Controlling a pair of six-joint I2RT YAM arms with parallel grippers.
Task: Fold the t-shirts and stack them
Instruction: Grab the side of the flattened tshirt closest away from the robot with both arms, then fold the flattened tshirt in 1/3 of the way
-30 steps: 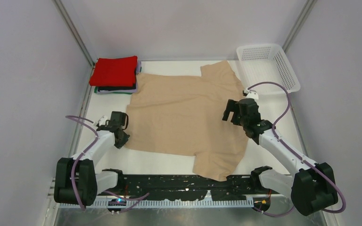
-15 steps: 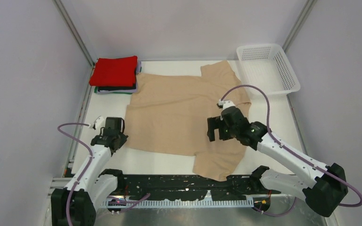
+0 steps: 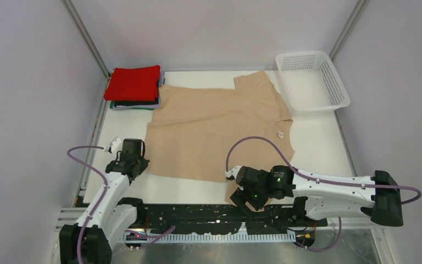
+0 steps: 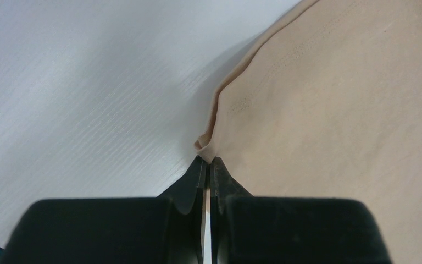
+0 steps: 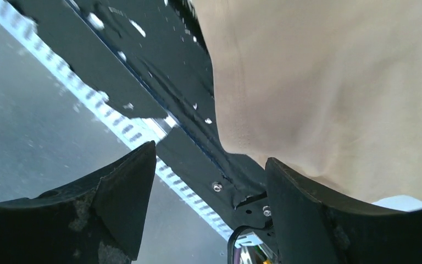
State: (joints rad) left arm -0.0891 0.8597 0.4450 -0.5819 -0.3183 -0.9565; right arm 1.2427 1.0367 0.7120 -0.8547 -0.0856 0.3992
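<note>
A beige t-shirt [image 3: 214, 129] lies spread flat on the white table. A stack of folded shirts with a red one [image 3: 134, 82] on top sits at the back left. My left gripper [image 3: 133, 165] is shut on the beige shirt's near left hem corner; in the left wrist view the pinched cloth [image 4: 209, 144] bunches at the tips of the gripper [image 4: 206, 160]. My right gripper [image 3: 245, 199] is open, low over the shirt's near sleeve by the table's front edge. In the right wrist view the gripper [image 5: 209, 170] frames the sleeve edge [image 5: 307, 82] and black front rail [image 5: 143, 71].
A white mesh basket [image 3: 311, 80] stands at the back right. A black perforated rail [image 3: 198, 215] runs along the table's near edge between the arm bases. Grey walls close in the left, back and right sides.
My right arm has swung from the shirt's right middle down to the near sleeve at the front edge. My left gripper has settled on the shirt's near left corner.
</note>
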